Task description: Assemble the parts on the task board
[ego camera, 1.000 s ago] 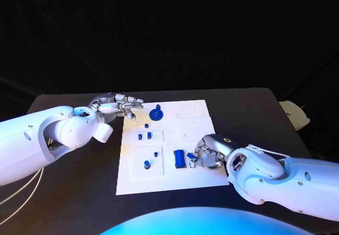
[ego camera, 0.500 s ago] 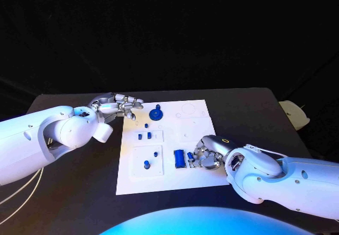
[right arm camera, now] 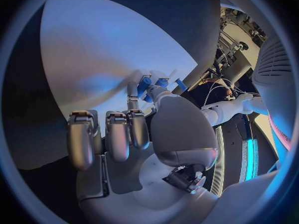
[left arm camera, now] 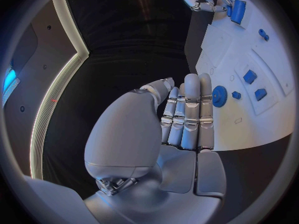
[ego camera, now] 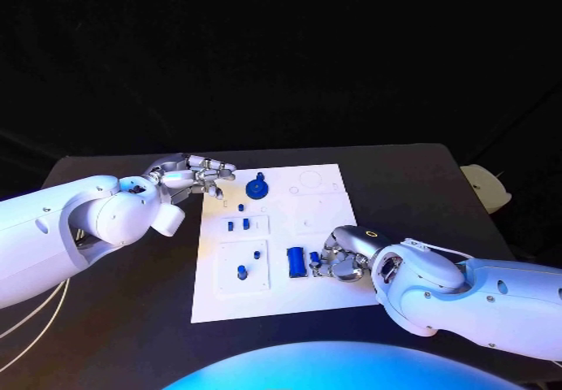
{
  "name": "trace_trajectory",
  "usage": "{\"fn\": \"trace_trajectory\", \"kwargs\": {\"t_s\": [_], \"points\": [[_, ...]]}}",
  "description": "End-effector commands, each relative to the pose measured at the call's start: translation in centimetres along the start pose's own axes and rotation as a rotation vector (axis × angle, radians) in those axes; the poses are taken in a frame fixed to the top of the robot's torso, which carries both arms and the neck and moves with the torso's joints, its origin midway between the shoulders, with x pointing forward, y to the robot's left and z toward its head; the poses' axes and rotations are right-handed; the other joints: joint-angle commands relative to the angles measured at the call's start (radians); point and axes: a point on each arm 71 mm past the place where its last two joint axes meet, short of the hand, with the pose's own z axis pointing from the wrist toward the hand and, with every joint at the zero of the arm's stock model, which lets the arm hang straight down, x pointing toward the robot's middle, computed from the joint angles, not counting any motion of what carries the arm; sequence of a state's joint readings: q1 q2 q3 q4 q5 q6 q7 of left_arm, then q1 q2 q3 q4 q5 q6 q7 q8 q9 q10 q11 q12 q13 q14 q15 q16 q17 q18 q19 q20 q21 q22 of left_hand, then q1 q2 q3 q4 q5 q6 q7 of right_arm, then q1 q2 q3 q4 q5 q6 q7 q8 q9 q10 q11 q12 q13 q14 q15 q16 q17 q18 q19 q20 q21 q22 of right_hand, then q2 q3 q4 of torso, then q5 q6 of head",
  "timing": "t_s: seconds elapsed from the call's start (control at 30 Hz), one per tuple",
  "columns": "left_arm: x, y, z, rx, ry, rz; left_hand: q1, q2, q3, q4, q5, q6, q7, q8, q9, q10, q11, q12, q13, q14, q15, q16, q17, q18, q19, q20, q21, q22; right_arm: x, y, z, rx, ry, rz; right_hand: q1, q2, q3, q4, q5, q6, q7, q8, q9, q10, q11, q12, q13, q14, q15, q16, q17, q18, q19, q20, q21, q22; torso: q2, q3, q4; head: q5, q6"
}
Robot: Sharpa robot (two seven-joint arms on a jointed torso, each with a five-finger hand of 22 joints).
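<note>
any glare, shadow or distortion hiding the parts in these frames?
Head view: blue-tinted light, board bright, parts readable, though the right hand covers the small one beside it. Left wrist view: fisheye bends the board edge; the gear is sharp. Right wrist view: board washed pale, the hand's shadow falls across it, parts near the fingertips hard to make out.

Left arm enters low and bulky from the left; left robot hand (ego camera: 193,175) holds nothing, fingers straight and side by side (left arm camera: 187,115), thumb beside them. Right arm reaches in from the lower right; right robot hand (ego camera: 343,256) palm-down, fingers curled (right arm camera: 118,134); whether it grips anything cannot be told.
</note>
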State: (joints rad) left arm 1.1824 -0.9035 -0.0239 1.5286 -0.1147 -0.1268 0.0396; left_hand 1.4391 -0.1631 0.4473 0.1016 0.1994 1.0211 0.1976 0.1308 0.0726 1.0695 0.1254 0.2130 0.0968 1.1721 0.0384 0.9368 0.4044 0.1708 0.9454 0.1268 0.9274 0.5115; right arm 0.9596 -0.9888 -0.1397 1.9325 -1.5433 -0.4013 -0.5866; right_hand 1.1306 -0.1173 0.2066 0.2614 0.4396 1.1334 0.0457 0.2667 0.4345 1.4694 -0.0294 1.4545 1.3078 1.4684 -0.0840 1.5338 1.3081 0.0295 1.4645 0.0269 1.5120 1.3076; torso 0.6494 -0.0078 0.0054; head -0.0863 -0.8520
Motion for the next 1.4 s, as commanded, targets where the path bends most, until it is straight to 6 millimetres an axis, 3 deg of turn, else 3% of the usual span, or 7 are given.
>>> {"fn": "trace_trajectory", "kwargs": {"t_s": [0.03,0.27,0.57,0.9,1.07,1.23,1.4], "points": [[0.3,-0.1,0.0,0.002,0.022,0.002,0.001,0.008,-0.004,0.002,-0.001,-0.007,-0.003,0.004,0.000,-0.007,-0.002,0.005,-0.001,-0.004,0.001,-0.007,-0.001,0.014,-0.002,0.002,-0.006,-0.001,0.3,0.1,0.0,-0.001,0.028,-0.020,-0.011,0.000,-0.015,0.003,0.008,0.011,-0.003,0.003,0.004,0.051,0.001,0.001,0.190,0.083,-0.004,-0.005,0.166,-0.017,0.087,-0.004,-0.004,0.246,0.001,-0.0002,0.0004,-0.001,-0.001],[0.2,0.0,0.0,-0.001,0.022,0.002,0.001,0.008,-0.004,0.002,-0.001,-0.008,-0.003,0.004,0.000,-0.008,-0.002,0.005,-0.001,-0.005,0.001,-0.007,-0.001,0.014,-0.002,0.002,-0.007,-0.001,0.2,0.2,-0.1,-0.007,0.016,-0.012,-0.037,-0.004,-0.063,0.025,0.016,0.013,-0.004,0.007,0.009,0.052,-0.001,0.002,0.191,0.083,-0.006,-0.005,0.166,-0.017,0.086,-0.005,-0.005,0.246,0.000,-0.0002,0.0006,0.000,-0.002],[0.2,0.0,0.0,0.000,0.021,0.002,0.001,0.008,-0.004,0.002,-0.001,-0.008,-0.003,0.004,0.000,-0.008,-0.002,0.005,-0.001,-0.005,0.001,-0.007,-0.001,0.014,-0.002,0.002,-0.007,-0.001,0.0,0.1,-0.3,-0.011,-0.004,-0.006,-0.075,0.016,-0.154,0.029,-0.113,0.011,-0.006,0.009,0.016,0.053,-0.002,0.003,0.192,0.083,-0.007,-0.005,0.167,-0.017,0.087,-0.006,-0.003,0.247,-0.001,-0.0002,-0.0002,-0.001,0.000],[0.2,0.0,0.0,0.006,0.016,0.002,0.001,0.008,-0.004,0.002,-0.001,-0.008,-0.003,0.004,0.000,-0.008,-0.002,0.005,-0.001,-0.005,0.001,-0.007,-0.001,0.014,-0.002,0.002,-0.007,-0.001,-0.5,-0.4,-1.1,-0.015,-0.027,0.013,-0.041,0.033,-0.171,0.024,-0.100,0.005,-0.006,0.008,0.018,0.053,-0.002,0.004,0.193,0.083,-0.007,-0.005,0.168,-0.017,0.087,-0.007,-0.003,0.247,-0.003,-0.0002,-0.0015,0.001,0.005],[0.0,0.2,0.0,0.022,-0.002,-0.008,-0.002,0.009,-0.006,0.005,-0.002,-0.009,-0.002,0.005,0.000,-0.009,-0.001,0.007,-0.001,-0.005,0.002,-0.007,-0.002,0.014,-0.002,0.003,-0.009,-0.003,-2.1,-0.9,-0.9,-0.071,-0.084,0.167,-0.002,0.039,-0.194,0.023,-0.076,-0.047,0.017,-0.029,0.004,0.032,0.016,-0.038,0.169,0.074,0.007,-0.024,0.128,-0.002,0.061,0.003,-0.082,0.226,-0.013,-0.0053,-0.0023,-0.003,0.012],[-0.2,0.6,0.2,0.052,-0.034,-0.030,-0.009,0.007,-0.011,0.010,-0.002,-0.010,-0.002,0.007,0.000,-0.010,-0.001,0.011,-0.001,-0.006,0.003,-0.007,-0.003,0.013,-0.002,0.004,-0.012,-0.005,-5.2,-3.2,1.0,-0.108,-0.139,0.467,0.115,0.062,-0.196,-0.007,-0.064,-0.112,0.052,-0.085,-0.019,-0.126,0.047,-0.336,-0.014,0.008,0.032,-0.170,-0.113,0.060,-0.061,0.026,-0.427,0.126,-0.034,-0.0159,-0.0008,-0.008,0.026],[-0.5,1.0,0.7,0.093,-0.085,-0.062,-0.028,0.004,-0.030,0.027,-0.002,-0.013,-0.006,0.014,0.001,-0.013,-0.001,0.024,0.000,-0.057,0.009,-0.038,-0.019,0.011,-0.030,0.012,-0.049,-0.025,-8.0,-6.3,3.5,-0.082,-0.209,0.751,0.214,0.078,-0.193,-0.041,-0.096,-0.155,0.084,-0.128,-0.042,-0.396,0.077,-0.830,-0.356,-0.168,0.061,-0.585,-0.604,0.148,-0.305,0.055,-1.042,-0.102,-0.056,-0.0281,0.0032,-0.011,0.047]]}}
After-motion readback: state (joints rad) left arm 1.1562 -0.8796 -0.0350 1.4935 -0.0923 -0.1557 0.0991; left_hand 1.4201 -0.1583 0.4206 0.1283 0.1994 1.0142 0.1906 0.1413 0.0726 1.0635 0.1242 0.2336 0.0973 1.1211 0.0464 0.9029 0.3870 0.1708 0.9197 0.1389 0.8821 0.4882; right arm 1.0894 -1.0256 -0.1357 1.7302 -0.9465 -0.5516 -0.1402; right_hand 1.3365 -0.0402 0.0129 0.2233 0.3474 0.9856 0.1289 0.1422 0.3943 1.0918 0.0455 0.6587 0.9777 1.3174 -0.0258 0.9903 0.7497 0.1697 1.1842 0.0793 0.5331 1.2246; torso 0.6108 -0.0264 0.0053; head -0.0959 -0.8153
